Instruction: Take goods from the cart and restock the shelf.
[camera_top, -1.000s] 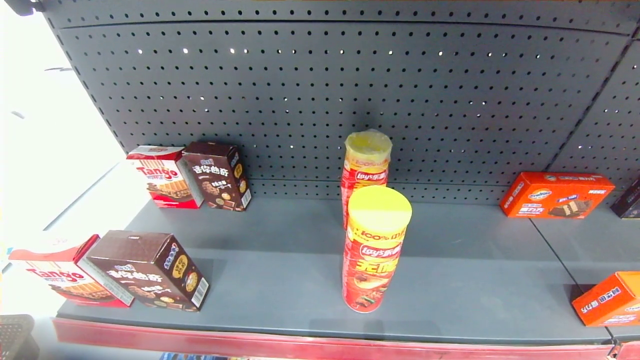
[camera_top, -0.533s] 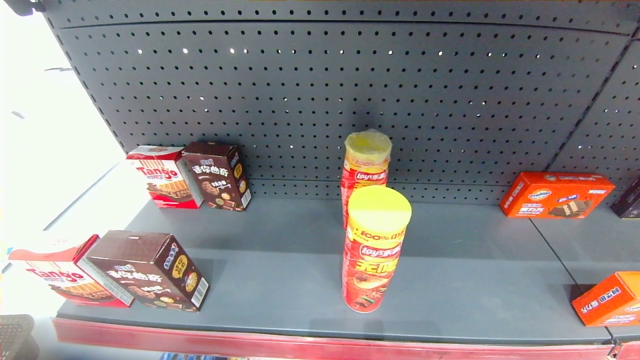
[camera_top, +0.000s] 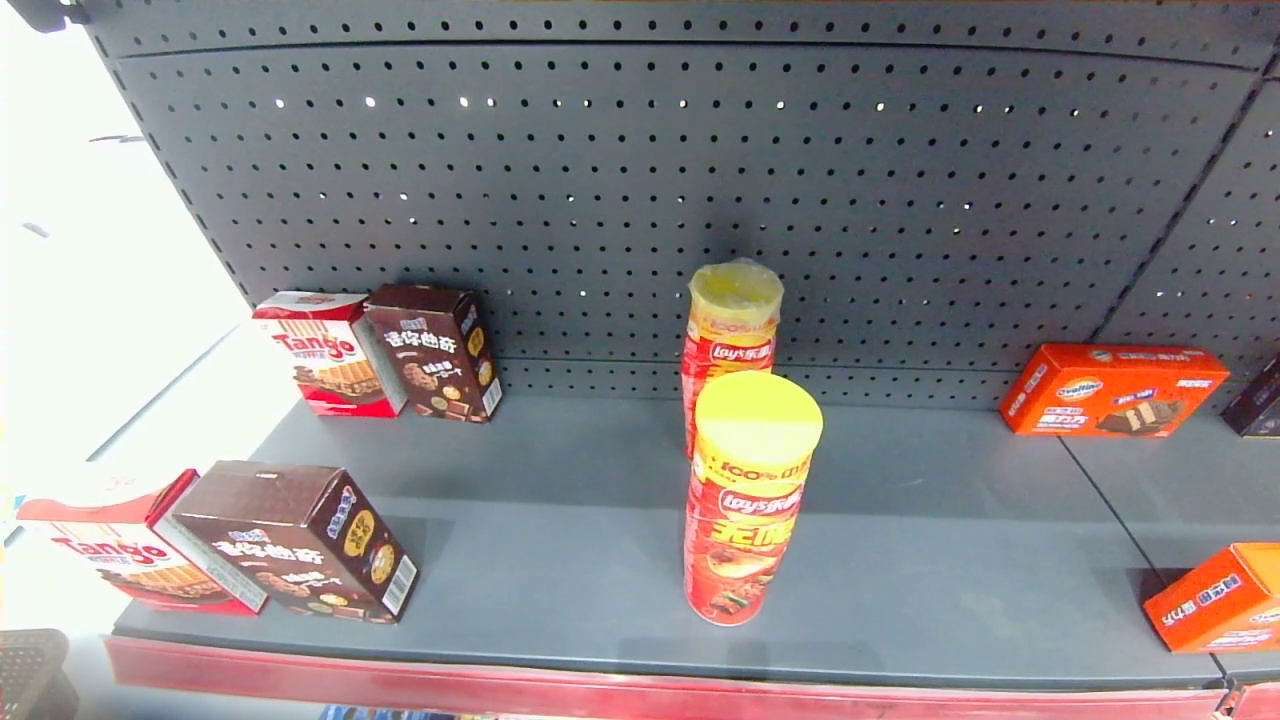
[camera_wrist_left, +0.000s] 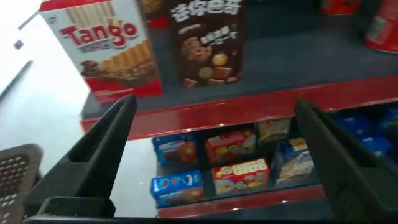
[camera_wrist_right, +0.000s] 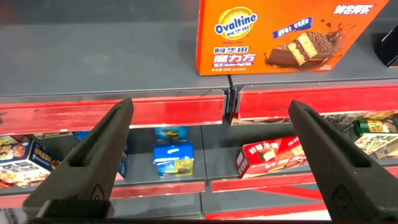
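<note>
The left hand (camera_wrist_left: 214, 106) hangs wide open and empty, low in front of the shelf's (camera_top: 560, 530) red front lip (camera_top: 600, 690), below the front wafer box (camera_top: 120, 555) and the front brown box (camera_top: 300, 540) at the front-left corner. A dark mesh basket (camera_top: 30, 670) sits beyond the shelf's left end; whether it is the cart cannot be told. A second wafer box (camera_top: 320, 350) and second brown box (camera_top: 435, 350) stand against the back panel on the left.

In the middle the front can (camera_top: 745, 500) stands upright near the front edge, with the back can (camera_top: 730, 330) right behind it at the back panel. Tall and narrow, the front can would likely topple if an arm carrying new stock brushed it, and it could roll off over the lip.

The widest bare floor lies between the brown boxes and the cans, and again between the cans and the back orange box (camera_top: 1110, 390). The front orange box (camera_top: 1215, 595) sits at the front on the right, so an approach there is tighter.

The right hand (camera_wrist_right: 211, 104) is also spread wide, holding nothing, level with the lip below that orange box. Rising straight up from there risks catching the lip.
</note>
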